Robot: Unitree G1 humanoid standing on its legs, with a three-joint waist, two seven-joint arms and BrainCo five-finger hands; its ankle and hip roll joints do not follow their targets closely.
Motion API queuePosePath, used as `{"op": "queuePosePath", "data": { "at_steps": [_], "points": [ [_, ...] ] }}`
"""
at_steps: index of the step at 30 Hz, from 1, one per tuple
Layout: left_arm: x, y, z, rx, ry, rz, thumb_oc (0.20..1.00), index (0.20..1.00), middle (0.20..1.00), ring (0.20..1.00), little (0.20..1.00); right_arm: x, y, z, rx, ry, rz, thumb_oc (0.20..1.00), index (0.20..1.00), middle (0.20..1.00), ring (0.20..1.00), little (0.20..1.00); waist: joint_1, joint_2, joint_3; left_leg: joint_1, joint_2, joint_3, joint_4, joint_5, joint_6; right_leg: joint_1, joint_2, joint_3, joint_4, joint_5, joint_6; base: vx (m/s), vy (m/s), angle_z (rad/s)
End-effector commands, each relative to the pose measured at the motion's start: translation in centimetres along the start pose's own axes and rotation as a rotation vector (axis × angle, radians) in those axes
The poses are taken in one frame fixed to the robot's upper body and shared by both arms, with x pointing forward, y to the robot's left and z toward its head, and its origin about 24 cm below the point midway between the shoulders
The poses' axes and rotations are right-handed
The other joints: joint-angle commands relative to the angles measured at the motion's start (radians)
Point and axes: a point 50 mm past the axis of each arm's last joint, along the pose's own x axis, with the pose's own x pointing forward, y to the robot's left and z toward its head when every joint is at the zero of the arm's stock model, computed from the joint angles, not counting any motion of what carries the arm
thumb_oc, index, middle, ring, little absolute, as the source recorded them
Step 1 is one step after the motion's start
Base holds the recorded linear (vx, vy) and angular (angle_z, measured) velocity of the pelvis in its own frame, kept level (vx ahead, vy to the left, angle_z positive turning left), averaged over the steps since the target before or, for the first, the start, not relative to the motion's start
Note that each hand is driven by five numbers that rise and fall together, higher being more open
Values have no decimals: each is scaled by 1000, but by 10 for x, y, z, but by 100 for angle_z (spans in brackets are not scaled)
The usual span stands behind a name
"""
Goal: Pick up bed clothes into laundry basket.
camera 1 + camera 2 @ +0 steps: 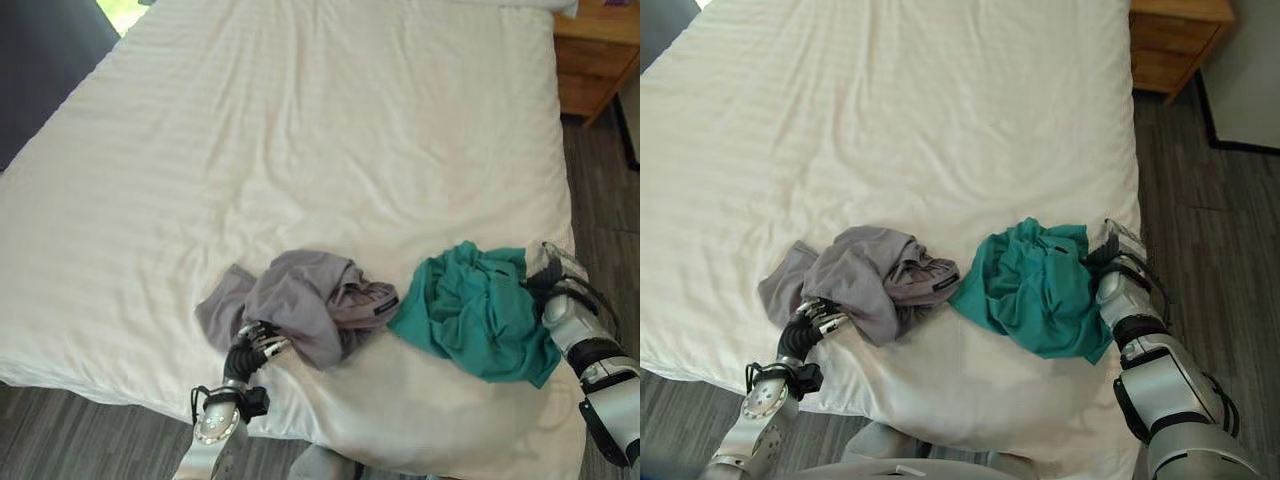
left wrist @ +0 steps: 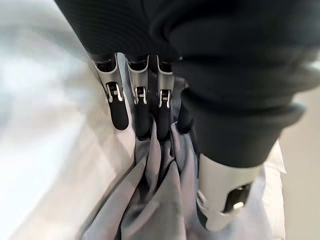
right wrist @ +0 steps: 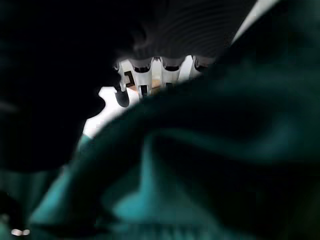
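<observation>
Grey garment (image 1: 300,300) crumpled lower centre of the white bed (image 1: 300,130), teal garment (image 1: 475,310) just right of it, touching. Left hand (image 1: 255,348) at the grey garment's lower edge, fingers (image 2: 142,112) open over its folds, not gripping. Right hand (image 1: 548,272) against the teal garment's right edge; fingers buried, grip can't be told. Wooden nightstand (image 1: 598,55) upper right.

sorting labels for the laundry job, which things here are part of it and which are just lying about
Job:
grey garment, left hand open over its folds
teal garment, right hand at its edge, fingers hidden by cloth

Lying about:
white bed sheet
wooden nightstand
</observation>
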Motion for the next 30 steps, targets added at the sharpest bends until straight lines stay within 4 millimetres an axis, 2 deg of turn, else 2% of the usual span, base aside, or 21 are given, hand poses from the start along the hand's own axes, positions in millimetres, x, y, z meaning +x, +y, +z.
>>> {"op": "queuePosePath", "data": {
  "at_steps": [1, 2, 3, 4, 6, 8, 10, 12, 17, 22, 23, 25, 27, 30],
  "points": [
    [0, -5, 8, -26, -53, -15, 1000, 1000, 1000, 1000, 1000, 4, -7, 38, 94, -125, -21, 1000, 1000, 1000, 1000, 1000, 6, 9, 29, -91, 114, 69, 5, -25, -128, 40, -9, -25, 15, -52, -38, 5, -13, 5],
    [0, -5, 8, -26, -53, -15, 1000, 1000, 1000, 1000, 1000, 4, -7, 38, 94, -125, -21, 1000, 1000, 1000, 1000, 1000, 6, 9, 29, -91, 114, 69, 5, -25, -128, 40, -9, -25, 15, -52, -38, 0, 0, 0],
    [1, -6, 6, -23, -40, -8, 1000, 1000, 1000, 1000, 1000, -6, 11, 57, 145, -193, 26, 1000, 1000, 1000, 1000, 1000, 5, 9, 27, -82, 117, 70, 5, -30, -125, 44, -10, -24, 15, -52, -38, 0, 0, 0],
    [1, -5, 5, -21, -35, -4, 1000, 1000, 1000, 1000, 1000, -10, 15, 63, 154, -217, 35, 1000, 1000, 1000, 1000, 1000, 4, 7, 26, -76, 117, 71, 5, -32, -125, 49, -11, -25, 15, -54, -38, 12, -25, 5],
    [1, -3, 4, -24, -28, 18, 1000, 1000, 1000, 1000, 1000, -22, 17, 87, 166, -342, 29, 1000, 1000, 1000, 1000, 1000, 1, 3, 23, -66, 121, 74, 5, -37, -124, 54, -12, -29, 15, -56, -38, 3, -12, -2],
    [-2, -2, 1, -36, -15, 39, 1000, 1000, 1000, 1000, 1000, -33, 9, 105, 104, -468, -27, 1000, 1000, 1000, 1000, 1000, -4, -3, 17, -51, 129, 77, 5, -43, -124, 63, -15, -31, 15, -60, -39, 4, -16, -3],
    [-2, -3, 0, -40, -9, 45, 1000, 1000, 1000, 1000, 1000, -35, 7, 108, 95, -485, -46, 1000, 1000, 1000, 1000, 1000, -7, -4, 15, -45, 130, 79, 5, -45, -123, 68, -16, -31, 15, -61, -40, 0, 0, 0],
    [-2, -4, -1, -34, 1, 49, 1000, 1000, 1000, 1000, 1000, -42, -6, 122, 71, -564, -121, 1000, 1000, 1000, 1000, 1000, -17, -9, 8, -32, 135, 85, 5, -49, -123, 76, -16, -28, 15, -62, -41, 0, 0, 0],
    [-5, -4, -5, -35, 22, 52, 1000, 1000, 1000, 1000, 1000, -52, -15, 123, 91, -606, -164, 1000, 1000, 1000, 1000, 1000, -27, -17, -5, -8, 148, 89, 5, -57, -123, 92, -14, -21, 15, -61, -45, -19, -26, -5],
    [-6, -2, -8, -28, 40, 50, 1000, 1000, 1000, 1000, 1000, -56, -4, 114, 116, -586, -113, 1000, 1000, 1000, 1000, 1000, -31, -19, -11, 11, 161, 91, 5, -58, -125, 104, -6, -17, 15, -69, -54, -5, -26, -1],
    [-7, -2, -9, -27, 46, 49, 1000, 1000, 1000, 1000, 1000, -57, -1, 112, 118, -579, -96, 1000, 1000, 1000, 1000, 1000, -31, -14, -11, 6, 168, 91, 5, -44, -128, 100, 1, -14, 15, -59, -54, -40, -33, -1],
    [-8, -2, -12, -24, 60, 46, 1000, 1000, 1000, 1000, 1000, -61, 14, 102, 117, -548, -31, 1000, 1000, 1000, 1000, 1000, -34, -13, -13, 10, 168, 90, 5, -52, -131, 110, 4, -21, 15, -75, -62, 12, -39, -2],
    [-9, -1, -13, -25, 64, 45, 1000, 1000, 1000, 1000, 1000, -63, 20, 100, 120, -540, -6, 1000, 1000, 1000, 1000, 1000, -36, -8, -11, 4, 171, 86, 5, -37, -133, 107, 10, -22, 15, -67, -62, 6, -18, 0],
    [-11, -1, -18, -30, 81, 56, 1000, 1000, 1000, 1000, 1000, -73, 46, 83, 119, -486, 105, 1000, 1000, 1000, 1000, 1000, -41, -4, -7, 3, 169, 77, 5, -43, -137, 118, 13, -38, 15, -86, -69, 28, -43, 5]
  ]
}}
